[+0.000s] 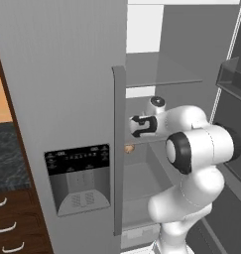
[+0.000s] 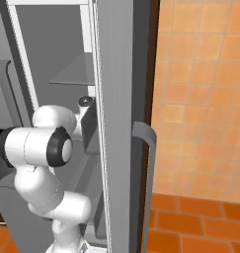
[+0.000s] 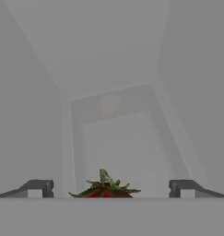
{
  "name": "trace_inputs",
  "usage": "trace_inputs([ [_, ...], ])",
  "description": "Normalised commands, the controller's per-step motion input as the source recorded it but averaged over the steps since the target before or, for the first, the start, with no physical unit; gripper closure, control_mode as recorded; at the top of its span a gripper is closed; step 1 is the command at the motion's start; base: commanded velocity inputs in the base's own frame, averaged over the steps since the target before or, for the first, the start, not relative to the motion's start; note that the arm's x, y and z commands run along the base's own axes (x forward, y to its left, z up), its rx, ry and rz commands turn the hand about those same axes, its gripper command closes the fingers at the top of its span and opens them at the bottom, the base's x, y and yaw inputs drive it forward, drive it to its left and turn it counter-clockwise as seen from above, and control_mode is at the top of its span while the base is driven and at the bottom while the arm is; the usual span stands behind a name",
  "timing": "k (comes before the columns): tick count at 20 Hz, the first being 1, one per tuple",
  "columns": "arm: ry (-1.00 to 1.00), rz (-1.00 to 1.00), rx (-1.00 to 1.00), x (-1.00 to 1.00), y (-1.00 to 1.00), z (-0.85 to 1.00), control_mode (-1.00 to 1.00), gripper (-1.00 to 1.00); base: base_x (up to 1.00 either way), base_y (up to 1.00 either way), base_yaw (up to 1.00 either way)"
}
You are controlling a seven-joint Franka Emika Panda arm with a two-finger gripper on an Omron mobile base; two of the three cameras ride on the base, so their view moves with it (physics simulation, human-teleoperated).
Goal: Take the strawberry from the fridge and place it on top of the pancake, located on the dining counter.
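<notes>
Fridge (image 1: 67, 74) interior — strawberry (image 3: 104, 188) between open fingertips (image 3: 37, 188)

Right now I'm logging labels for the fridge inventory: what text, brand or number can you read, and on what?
None can be read.
Dispenser panel on the fridge door: rows of small pale marks, too small and blurred to read.
Strawberry: no label.

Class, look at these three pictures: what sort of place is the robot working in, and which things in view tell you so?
Most likely a kitchen. A tall grey fridge with a black dispenser panel stands open, dark wood drawers sit under a dark counter beside it, and a strawberry lies between the open gripper fingers.
</notes>
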Motion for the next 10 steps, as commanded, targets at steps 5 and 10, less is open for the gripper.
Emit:
trace_inputs([
  [5, 0.01, -0.01, 0.0, 0.01, 0.0, -0.15, -1.0, 1.0, 0.0, 0.0, 0.0],
  [10, 0.01, -0.06, 0.0, -0.48, 0.0, 0.0, -1.0, 1.0, 0.0, 0.0, 0.0],
])
